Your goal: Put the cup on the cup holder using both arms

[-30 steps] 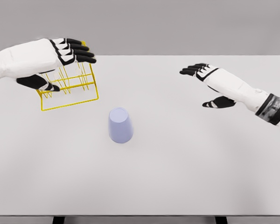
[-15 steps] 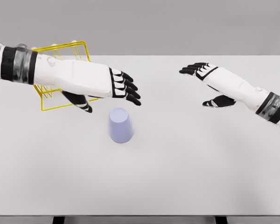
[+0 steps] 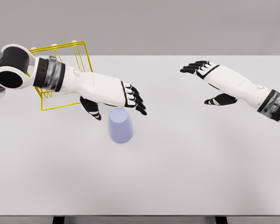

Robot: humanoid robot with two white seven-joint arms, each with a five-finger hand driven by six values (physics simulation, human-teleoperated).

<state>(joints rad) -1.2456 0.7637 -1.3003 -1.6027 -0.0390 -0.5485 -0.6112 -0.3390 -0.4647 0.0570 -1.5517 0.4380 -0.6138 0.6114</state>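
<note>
Cup [image 3: 120, 125] is sitting upside down on the table [image 3: 191, 158]: narrow closed base pointing up, wide mouth down on the surface, long axis vertical, leaning slightly in this view from perspective. Pale lavender, plain, no handle showing. It is standing left of table centre, in front of and to the right of the cup holder [image 3: 60, 77].

Cup holder is a yellow wire rack at the table's far left, looking tipped, with its open frame rising above the far table edge; the left forearm is crossing in front of it and hiding part of the base.

Left hand [image 3: 123, 96] is hovering just above and behind the cup's top, fingers extended and loosely spread, thumb hanging down to the cup's left. Gripping nothing; cannot tell whether fingertips are touching the cup.

Right hand [image 3: 209, 79] is hanging over the far right of the table, well apart from the cup, fingers straight, thumb spread out, palm empty.

Table is plain matte white, casting soft shadows under both arms. Behind it is a flat grey wall. Dark table legs are showing at the bottom edge.
</note>
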